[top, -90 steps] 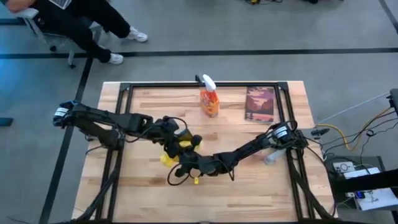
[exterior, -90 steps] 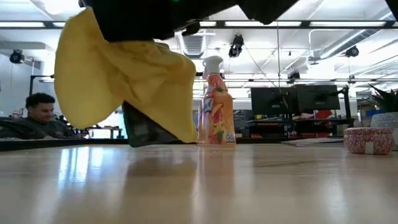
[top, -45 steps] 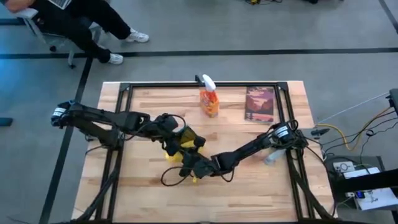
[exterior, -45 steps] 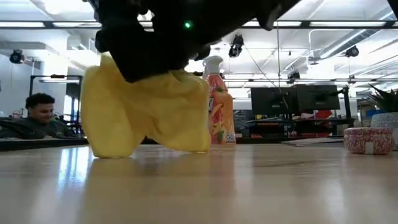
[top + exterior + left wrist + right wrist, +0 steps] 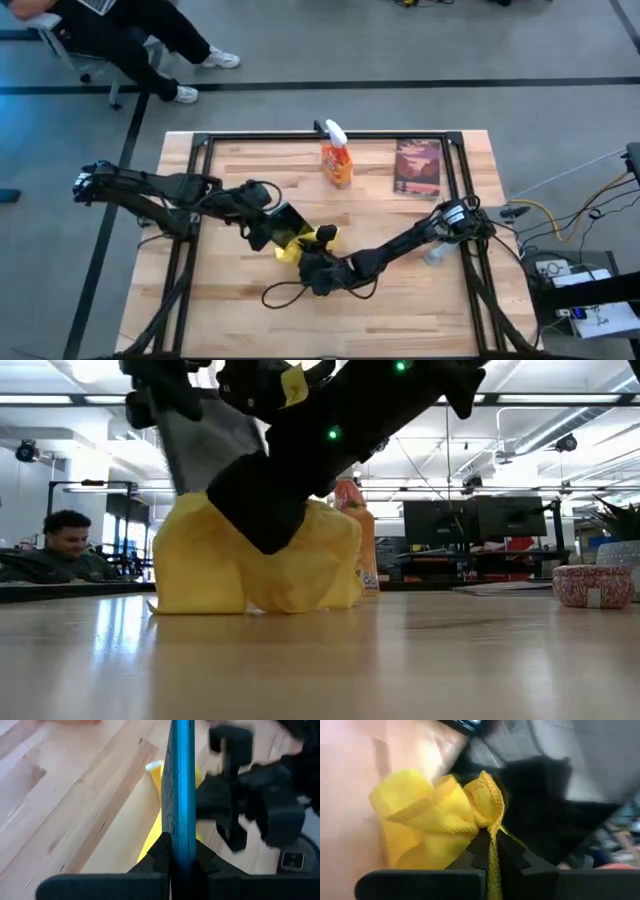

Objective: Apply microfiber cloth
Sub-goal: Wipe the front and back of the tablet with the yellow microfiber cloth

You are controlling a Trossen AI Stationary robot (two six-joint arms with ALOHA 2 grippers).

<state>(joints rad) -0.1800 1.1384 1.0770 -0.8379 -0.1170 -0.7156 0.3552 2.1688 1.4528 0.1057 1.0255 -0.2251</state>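
Right gripper (image 5: pixel 490 851) fingers pinching microfiber cloth (image 5: pixel 298 246), bunched on surface (image 5: pixel 400 300) centre frame. Left gripper (image 5: pixel 179 851) clamps tablet (image 5: pixel 281 220) edge-on just beside. Step: bringing cloth to tablet. Next: drag cloth across tablet face.

Orange spray bottle (image 5: pixel 337 160) upright on wooden table (image 5: pixel 240 300), perhaps a book (image 5: pixel 417 167) beside it, seated person (image 5: pixel 55 546) beyond.
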